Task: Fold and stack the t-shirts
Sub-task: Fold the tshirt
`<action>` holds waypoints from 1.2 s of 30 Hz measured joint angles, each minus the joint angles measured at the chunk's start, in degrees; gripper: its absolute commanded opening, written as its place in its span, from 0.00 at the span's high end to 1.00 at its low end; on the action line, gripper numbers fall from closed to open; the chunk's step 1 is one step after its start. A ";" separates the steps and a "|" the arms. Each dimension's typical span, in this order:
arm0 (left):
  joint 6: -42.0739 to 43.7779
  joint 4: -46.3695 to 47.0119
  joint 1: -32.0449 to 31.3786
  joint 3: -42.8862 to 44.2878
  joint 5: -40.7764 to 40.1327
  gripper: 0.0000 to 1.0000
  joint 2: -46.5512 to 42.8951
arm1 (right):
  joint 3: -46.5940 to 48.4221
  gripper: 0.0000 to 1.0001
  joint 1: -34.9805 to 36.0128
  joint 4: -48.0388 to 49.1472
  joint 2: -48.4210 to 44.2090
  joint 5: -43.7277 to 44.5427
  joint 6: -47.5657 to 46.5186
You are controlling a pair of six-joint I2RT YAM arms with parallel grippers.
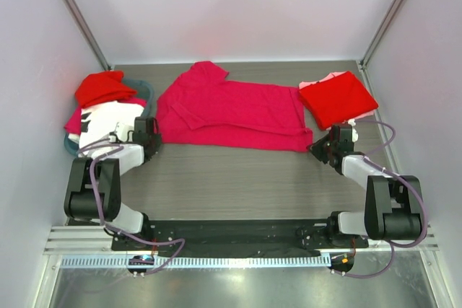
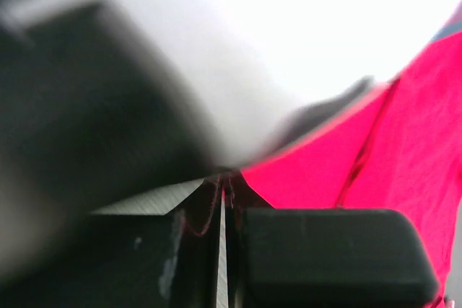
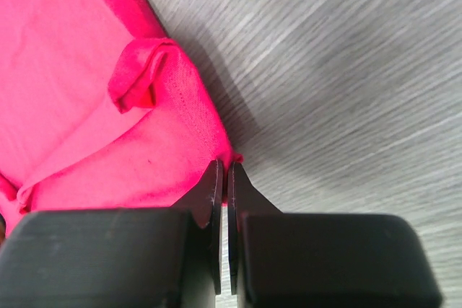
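Note:
A crimson-pink t-shirt lies spread flat across the middle of the table. My left gripper is at its near left corner, jaws shut, with a sliver of the crimson cloth pinched at the tips. At the near right corner my right gripper is shut on the hem; the wrist view shows the fabric caught between its tips. A folded red t-shirt rests on a pale pink one at the back right.
A teal round basket stands at the left, holding a red shirt and a white shirt with black print. The enclosure's white walls close in both sides and the back. Bare wood-grain table lies between the shirt and the arm bases.

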 measured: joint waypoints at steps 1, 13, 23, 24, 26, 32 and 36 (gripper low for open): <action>0.44 -1.77 0.02 0.68 -0.57 1.00 -0.76 | 0.24 0.99 0.00 -0.87 -0.13 -0.02 0.00; 7.50 -24.30 0.11 22.27 -2.29 1.00 -11.76 | 20.81 0.99 0.00 -17.27 -0.50 -1.01 -0.85; 16.92 -42.27 0.11 48.94 -2.62 1.00 -21.97 | 38.86 0.99 0.00 -29.53 -9.42 -4.04 -2.23; 17.70 -43.87 0.11 51.34 -2.60 1.00 -23.08 | 39.80 0.99 0.00 -30.49 -10.86 -4.44 -2.36; 19.04 -46.25 0.09 57.13 -2.51 1.00 -25.14 | 41.81 0.99 0.00 -32.15 -13.51 -5.05 -2.56; 21.18 -53.05 0.09 74.07 -1.79 1.00 -25.66 | 54.60 0.99 0.00 -37.64 -15.93 -5.92 -3.61; 21.29 -54.47 0.11 78.60 -1.16 1.00 -25.79 | 62.64 0.99 0.00 -39.85 -15.91 -5.40 -4.09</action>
